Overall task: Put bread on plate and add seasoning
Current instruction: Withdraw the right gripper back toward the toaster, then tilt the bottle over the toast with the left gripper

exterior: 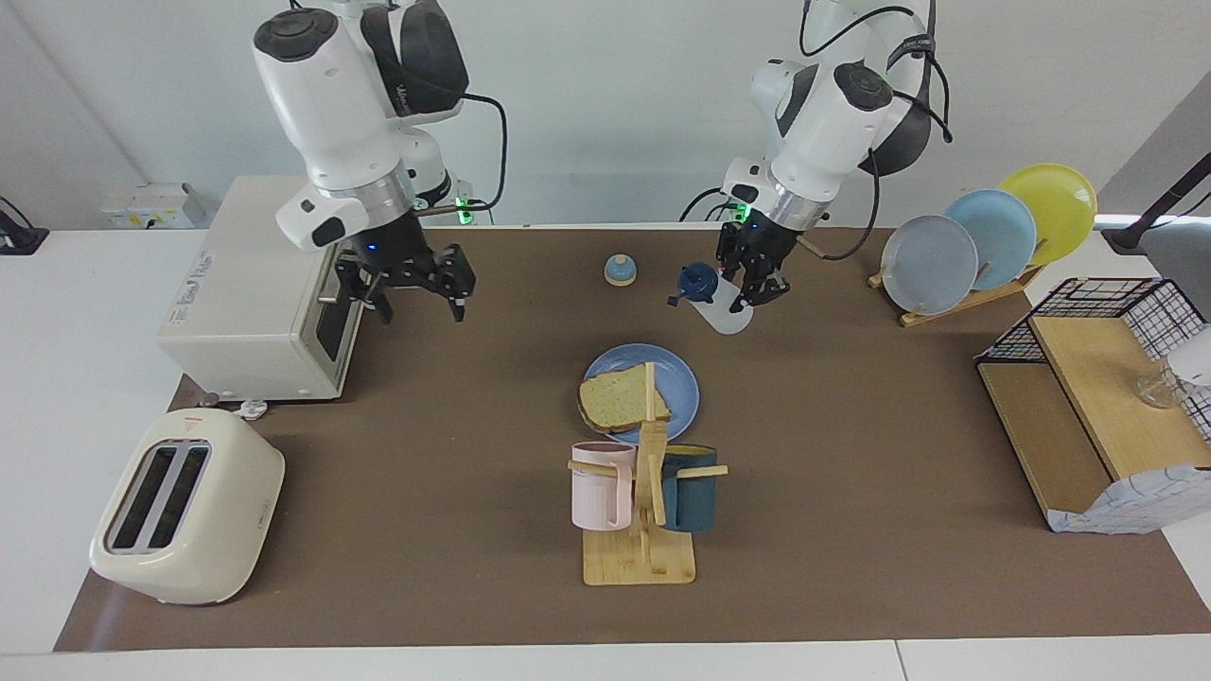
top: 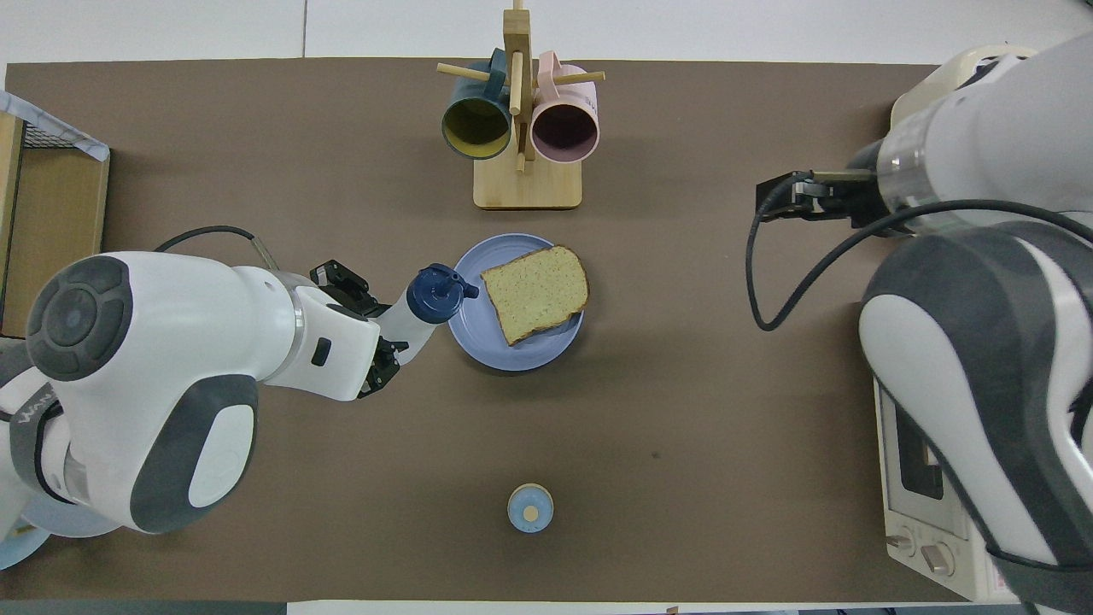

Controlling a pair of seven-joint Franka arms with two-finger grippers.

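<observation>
I see the left gripper (exterior: 754, 287) clamped on the tilted translucent seasoning bottle (exterior: 716, 305) over the mat, facing view shows right gripper (exterior: 416, 295) spread wide, empty, before the toaster oven (exterior: 255, 284), overhead shows rough square toast (top: 535, 292) whole on round blue plate (top: 505, 354).

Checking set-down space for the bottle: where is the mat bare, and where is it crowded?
Bare mat lies between the plate and the bell, and between the plate and the toaster oven. It is crowded where the bread on the plate sits beside the mug rack.
</observation>
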